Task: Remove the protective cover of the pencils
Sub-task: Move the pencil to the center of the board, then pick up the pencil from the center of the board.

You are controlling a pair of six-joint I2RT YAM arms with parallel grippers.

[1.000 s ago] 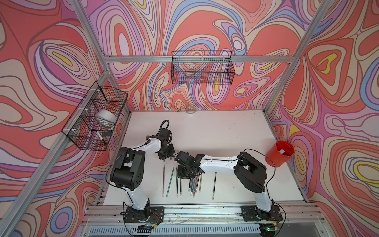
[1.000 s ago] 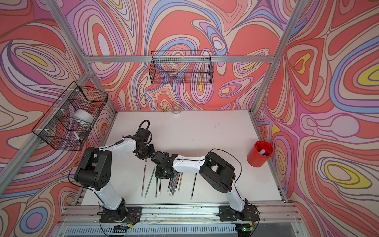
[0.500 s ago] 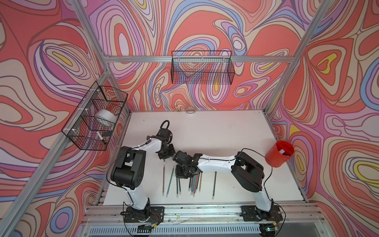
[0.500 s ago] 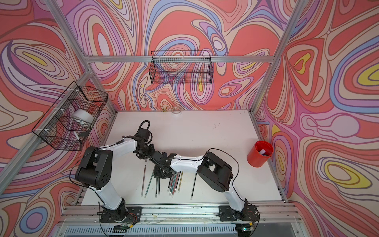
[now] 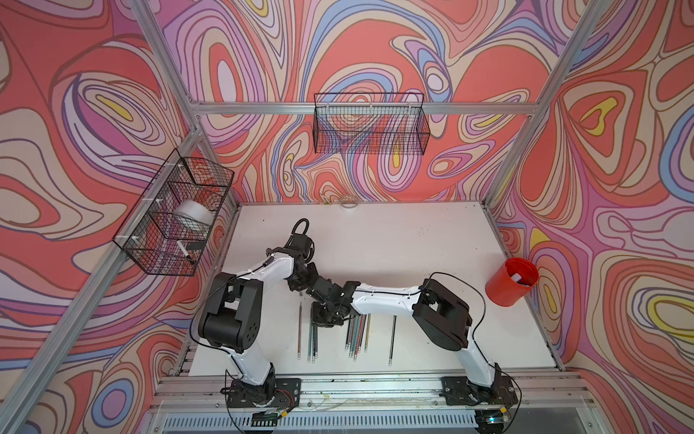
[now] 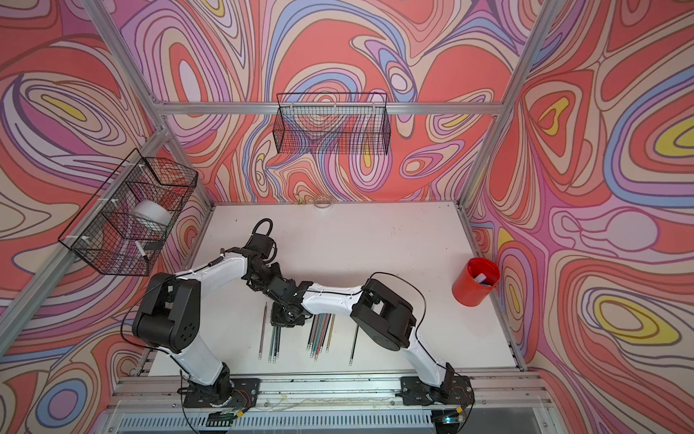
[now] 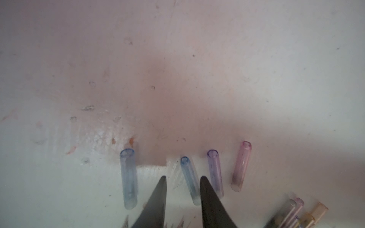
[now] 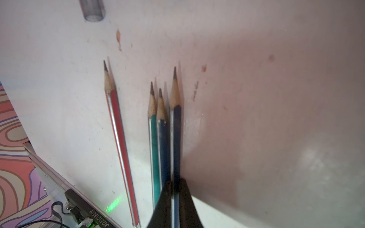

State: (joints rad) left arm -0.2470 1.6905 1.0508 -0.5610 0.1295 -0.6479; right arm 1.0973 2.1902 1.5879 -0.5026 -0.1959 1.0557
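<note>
In the left wrist view several translucent protective covers lie loose on the white table: a blue one (image 7: pixel 128 179), a lavender one (image 7: pixel 215 171) and a pink one (image 7: pixel 242 165). My left gripper (image 7: pixel 183 177) is open, and another blue cover (image 7: pixel 189 178) lies on the table between its fingers, close to one of them. My right gripper (image 8: pixel 175 182) is shut on a dark blue pencil (image 8: pixel 176 136) with a bare sharpened tip. That pencil lies beside a blue (image 8: pixel 163 138), a green (image 8: pixel 153 142) and a red pencil (image 8: pixel 118 138). In both top views the grippers (image 5: pixel 298 287) (image 5: pixel 326 319) meet above the pencil row (image 6: pixel 319 334).
More pencils with covers on show at the left wrist view's edge (image 7: pixel 292 213). A single pencil (image 5: pixel 392 334) lies apart on the right. A red cup (image 5: pixel 512 282) stands by the right wall. Wire baskets hang on the left wall (image 5: pixel 172 221) and the back wall (image 5: pixel 370 127).
My left gripper has opened and let the blue cover down on the table. My right gripper has closed tighter on the dark blue pencil and shifted left toward the bare pencils.
</note>
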